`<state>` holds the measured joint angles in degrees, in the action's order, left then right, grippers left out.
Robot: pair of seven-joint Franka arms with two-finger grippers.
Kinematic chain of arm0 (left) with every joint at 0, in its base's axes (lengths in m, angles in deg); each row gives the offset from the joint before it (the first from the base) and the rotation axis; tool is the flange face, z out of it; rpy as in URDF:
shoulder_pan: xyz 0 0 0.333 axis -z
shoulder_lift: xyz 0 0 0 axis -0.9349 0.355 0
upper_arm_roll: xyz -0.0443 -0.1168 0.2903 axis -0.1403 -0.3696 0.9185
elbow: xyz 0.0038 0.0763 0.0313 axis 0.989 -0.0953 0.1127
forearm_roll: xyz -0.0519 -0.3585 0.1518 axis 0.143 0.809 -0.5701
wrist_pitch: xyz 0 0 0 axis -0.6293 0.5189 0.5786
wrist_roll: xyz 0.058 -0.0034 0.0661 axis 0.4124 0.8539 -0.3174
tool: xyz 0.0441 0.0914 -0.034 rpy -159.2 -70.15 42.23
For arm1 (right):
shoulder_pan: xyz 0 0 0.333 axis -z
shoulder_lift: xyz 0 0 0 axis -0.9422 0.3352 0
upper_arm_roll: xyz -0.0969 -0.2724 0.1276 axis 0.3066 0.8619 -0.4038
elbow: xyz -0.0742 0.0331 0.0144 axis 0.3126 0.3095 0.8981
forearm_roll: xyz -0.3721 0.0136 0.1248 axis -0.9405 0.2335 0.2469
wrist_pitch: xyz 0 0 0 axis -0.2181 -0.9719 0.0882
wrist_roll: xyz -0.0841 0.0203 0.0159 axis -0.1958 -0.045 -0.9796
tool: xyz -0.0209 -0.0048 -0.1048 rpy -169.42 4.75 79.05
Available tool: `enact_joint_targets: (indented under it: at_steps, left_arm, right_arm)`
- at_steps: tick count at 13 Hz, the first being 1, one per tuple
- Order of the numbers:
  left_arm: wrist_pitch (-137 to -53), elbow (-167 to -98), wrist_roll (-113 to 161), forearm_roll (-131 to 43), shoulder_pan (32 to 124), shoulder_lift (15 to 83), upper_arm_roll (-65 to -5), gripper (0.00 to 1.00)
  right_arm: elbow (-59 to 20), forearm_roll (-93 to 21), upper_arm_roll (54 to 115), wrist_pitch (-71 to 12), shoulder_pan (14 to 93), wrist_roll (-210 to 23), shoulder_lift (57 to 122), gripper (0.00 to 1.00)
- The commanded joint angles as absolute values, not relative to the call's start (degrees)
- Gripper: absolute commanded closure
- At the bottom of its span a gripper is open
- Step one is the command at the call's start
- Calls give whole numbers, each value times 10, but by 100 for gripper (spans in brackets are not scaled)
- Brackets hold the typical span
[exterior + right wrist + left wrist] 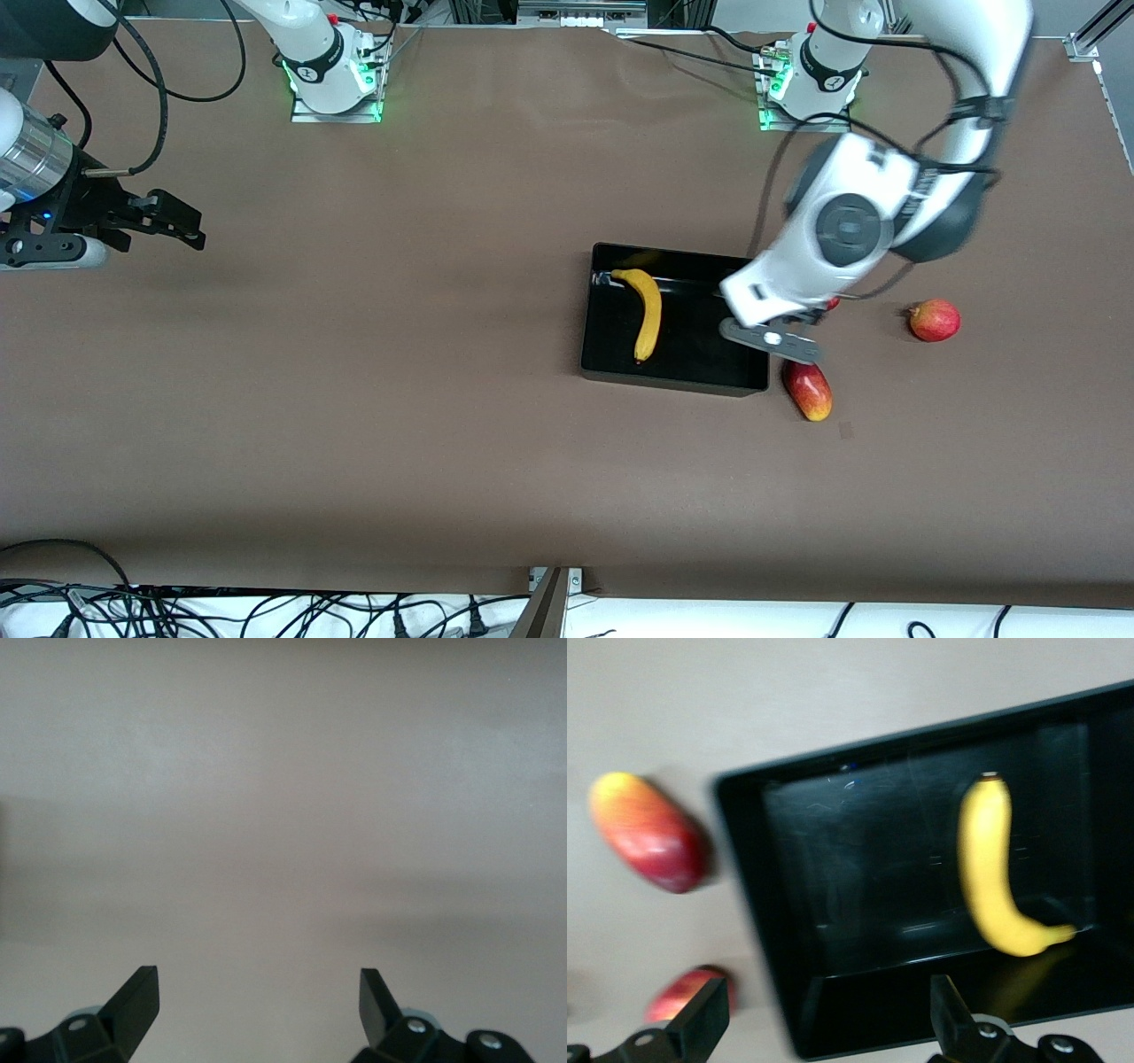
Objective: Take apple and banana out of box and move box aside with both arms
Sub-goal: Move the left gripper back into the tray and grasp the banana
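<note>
A black box (611,359) lies on the brown table with a yellow banana (648,315) in it. The left gripper (784,344) hangs open over the box's wall at the left arm's end. In the left wrist view its fingers (700,1019) straddle that wall of the box (771,904), with the banana (992,868) lying inside. A round red pomegranate (935,320) sits toward the left arm's end of the table. The right gripper (168,217) waits open over bare table at the right arm's end, empty in its wrist view (259,1001).
An oblong red and yellow fruit (808,390) (651,842) lies just outside the box, nearer the front camera. Another red fruit (833,304) (678,992) peeks out under the left arm beside the box. Both arm bases (337,80) stand along the back edge.
</note>
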<state>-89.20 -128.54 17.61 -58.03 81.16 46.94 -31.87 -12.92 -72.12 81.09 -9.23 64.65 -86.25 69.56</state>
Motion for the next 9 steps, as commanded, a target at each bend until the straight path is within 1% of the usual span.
enact_joint_targets:
  at_steps: [1, 2, 3, 5, 7, 9]
  left_arm:
    - [-884, -1225, 117, -568, 861, 542, -314, 0]
    - [-895, -1212, 109, -569, 866, 565, -315, 0]
    - [-923, -1213, 107, -568, 868, 578, -314, 0]
    - [-968, -1216, 105, -564, 870, 625, -317, 0]
    - [-1012, -1225, 106, -564, 881, 651, -319, 0]
    - [-1016, -1240, 112, -571, 886, 657, -319, 0]
  right_arm:
    - [-121, -720, 807, -89, 651, -857, 697, 0]
    - [-121, -720, 807, -89, 651, -857, 697, 0]
    - [-121, -720, 807, -89, 651, -857, 698, 0]
    - [-121, -720, 807, -89, 651, -857, 698, 0]
    - [-121, -720, 807, -89, 651, -857, 698, 0]
    - [-121, -720, 807, -89, 651, -857, 697, 0]
